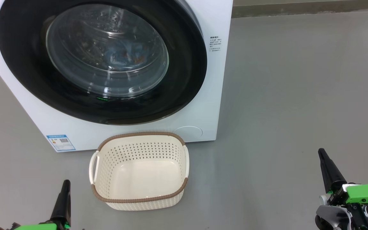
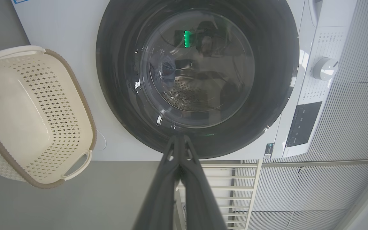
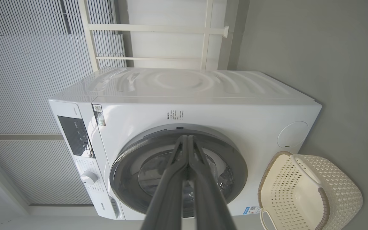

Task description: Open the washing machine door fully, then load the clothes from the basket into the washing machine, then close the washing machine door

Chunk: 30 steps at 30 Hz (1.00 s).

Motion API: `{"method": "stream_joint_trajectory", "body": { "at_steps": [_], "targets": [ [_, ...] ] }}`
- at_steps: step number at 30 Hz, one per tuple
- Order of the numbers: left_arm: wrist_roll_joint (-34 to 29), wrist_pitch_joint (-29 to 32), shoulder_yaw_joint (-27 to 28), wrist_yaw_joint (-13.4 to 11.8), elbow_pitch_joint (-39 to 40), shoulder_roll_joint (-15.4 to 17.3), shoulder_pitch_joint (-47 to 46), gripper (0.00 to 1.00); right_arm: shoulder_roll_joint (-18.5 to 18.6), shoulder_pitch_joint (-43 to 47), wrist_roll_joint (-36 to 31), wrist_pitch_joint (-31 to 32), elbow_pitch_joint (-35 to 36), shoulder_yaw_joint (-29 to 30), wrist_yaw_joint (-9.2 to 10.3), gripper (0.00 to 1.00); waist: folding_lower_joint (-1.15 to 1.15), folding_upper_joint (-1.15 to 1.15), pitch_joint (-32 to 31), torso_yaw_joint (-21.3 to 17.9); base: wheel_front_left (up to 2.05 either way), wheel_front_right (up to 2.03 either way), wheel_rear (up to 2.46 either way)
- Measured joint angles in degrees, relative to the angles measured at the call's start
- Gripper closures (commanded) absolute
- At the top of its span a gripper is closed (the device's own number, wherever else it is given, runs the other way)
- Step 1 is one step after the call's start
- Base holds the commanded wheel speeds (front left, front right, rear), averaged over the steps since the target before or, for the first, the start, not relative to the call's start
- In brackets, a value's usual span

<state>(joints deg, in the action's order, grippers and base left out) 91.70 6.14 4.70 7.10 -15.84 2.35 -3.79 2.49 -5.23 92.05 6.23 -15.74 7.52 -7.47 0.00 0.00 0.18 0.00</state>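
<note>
The white washing machine [image 1: 212, 83] fills the upper left of the head view, and its round black-rimmed door [image 1: 184, 80] lies flat against the front. Through the glass I make out light blue clothes [image 1: 120, 56] with orange-brown prints inside the drum. On the floor in front stands the cream basket [image 1: 139, 167] with nothing in it. My left gripper [image 1: 65, 185] is shut at the lower left, left of the basket. Shut too, my right gripper [image 1: 322, 153] is at the lower right, well clear of the basket. The door [image 2: 273, 73], basket [image 2: 27, 115] and shut left gripper [image 2: 179, 138] appear in the left wrist view; the machine [image 3: 203, 108], basket [image 3: 308, 191] and shut right gripper [image 3: 187, 138] in the right wrist view.
Grey floor [image 1: 299, 95] stretches to the right of the machine. The machine's control panel and dial [image 2: 326, 68] sit at its top. A ribbed white wall and a white railing [image 3: 158, 41] stand behind the machine.
</note>
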Motion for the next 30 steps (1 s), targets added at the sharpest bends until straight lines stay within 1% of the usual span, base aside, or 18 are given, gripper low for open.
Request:
{"method": "stream_joint_trajectory", "body": {
  "at_steps": [30],
  "targets": [
    [0.00, 0.00, 0.00, 0.00, 0.00, 0.00, 0.00, 1.00, -0.01, 0.00, 0.00, 0.00, 0.00, 0.02, 0.00, 1.00, 0.00, 0.00, 0.00, 0.00, 0.00, 0.00, 0.00]
  ]
}}
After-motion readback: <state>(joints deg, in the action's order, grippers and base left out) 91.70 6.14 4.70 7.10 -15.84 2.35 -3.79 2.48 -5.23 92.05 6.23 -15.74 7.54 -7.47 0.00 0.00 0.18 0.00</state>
